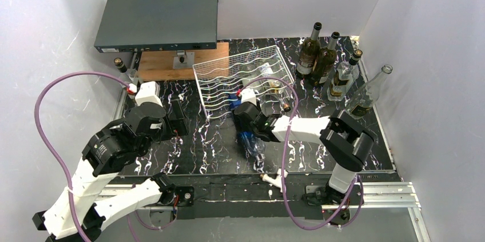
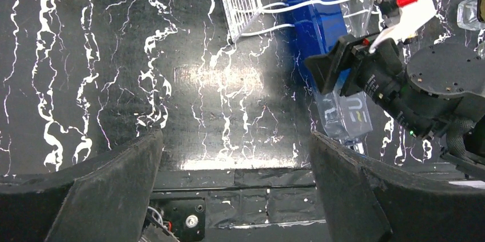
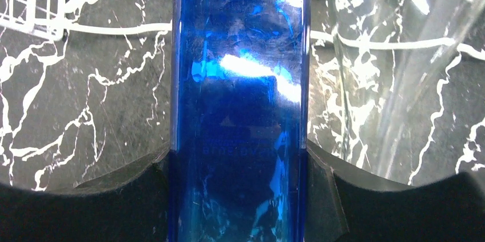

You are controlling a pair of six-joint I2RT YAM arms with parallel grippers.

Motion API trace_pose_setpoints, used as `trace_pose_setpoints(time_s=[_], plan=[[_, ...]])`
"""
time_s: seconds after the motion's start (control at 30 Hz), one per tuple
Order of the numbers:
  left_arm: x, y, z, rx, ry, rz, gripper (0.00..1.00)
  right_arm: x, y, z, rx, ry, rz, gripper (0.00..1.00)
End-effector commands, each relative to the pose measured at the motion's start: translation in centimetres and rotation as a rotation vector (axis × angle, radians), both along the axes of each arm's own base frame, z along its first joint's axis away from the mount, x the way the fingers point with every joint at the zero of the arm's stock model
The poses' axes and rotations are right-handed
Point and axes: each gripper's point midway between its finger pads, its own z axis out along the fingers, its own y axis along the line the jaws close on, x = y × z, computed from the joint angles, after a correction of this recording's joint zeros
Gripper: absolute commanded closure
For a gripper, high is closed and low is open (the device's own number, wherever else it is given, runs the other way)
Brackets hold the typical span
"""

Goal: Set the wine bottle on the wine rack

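The wine bottle (image 3: pixel 240 99) is blue glass and lies lengthwise, its far end under the front wires of the white wine rack (image 1: pixel 240 79). My right gripper (image 3: pixel 240 162) is shut on the bottle's body, a finger pressed on each side. From above, the right gripper (image 1: pixel 250 117) sits just in front of the rack with the wine bottle (image 1: pixel 247 139) sticking out toward me. In the left wrist view the wine bottle (image 2: pixel 317 24) reaches the rack's corner (image 2: pixel 243 2). My left gripper (image 2: pixel 237 145) is open and holds nothing, high over the table left of the rack.
Clear bottles (image 1: pixel 269 84) lie in the rack's slots. Several bottles (image 1: pixel 323 59) stand at the back right, and one clear bottle (image 1: pixel 369 93) stands near the right wall. A dark grey flat box (image 1: pixel 157 19) and a wooden board (image 1: pixel 171 62) sit behind the rack.
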Motion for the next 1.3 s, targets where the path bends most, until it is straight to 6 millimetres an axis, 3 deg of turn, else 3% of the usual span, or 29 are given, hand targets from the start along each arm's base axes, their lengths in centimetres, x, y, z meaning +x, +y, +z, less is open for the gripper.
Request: trace_pose_setpoints(time_s=[0.0,0.07,0.1,0.2,0.3,0.4,0.5,0.63,0.83,1.03,1.27], plan=[[-0.2,-0.2,-0.7,-0.01,0.023,0.004,0.02,3.8,3.5,5.7,0.16,-0.177,-0.062,0.99],[-0.3,-0.2,-1.0,-0.016,0.03,0.004,0.02,4.1,3.6,5.4,0.132,-0.183,-0.059,0.99],[-0.3,-0.3,-1.2,-0.017,0.035,0.004,0.02,4.1,3.6,5.1,0.118,-0.182,-0.058,0.9],[-0.4,-0.4,-1.8,-0.015,0.046,0.004,0.02,4.1,3.7,4.2,0.086,-0.165,-0.047,0.5],[-0.2,-0.8,-2.3,-0.011,0.062,-0.004,0.02,3.3,4.1,3.4,0.059,-0.124,0.007,0.2],[0.0,-1.4,-2.6,-0.01,0.075,-0.019,0.02,2.3,4.0,3.2,-0.005,-0.1,0.049,0.04],[0.2,-1.8,-3.2,0.003,0.091,-0.03,0.02,1.3,2.9,2.7,-0.073,-0.051,0.068,0.02],[0.7,-3.3,-4.0,-0.008,0.117,-0.058,0.02,-0.2,2.0,3.7,-0.06,0.0,0.083,0.02],[2.5,-5.7,-5.6,-0.027,0.193,-0.106,0.02,-3.8,-1.3,4.0,-0.056,0.095,0.108,0.02],[7.3,-6.1,-6.7,-0.149,0.238,-0.105,0.03,-8.2,-3.8,3.9,-0.001,0.217,0.167,0.01],[13.4,-4.9,-9.2,0.029,0.258,-0.069,0.25,-12.0,-4.9,3.4,0.108,0.323,0.201,0.02]])
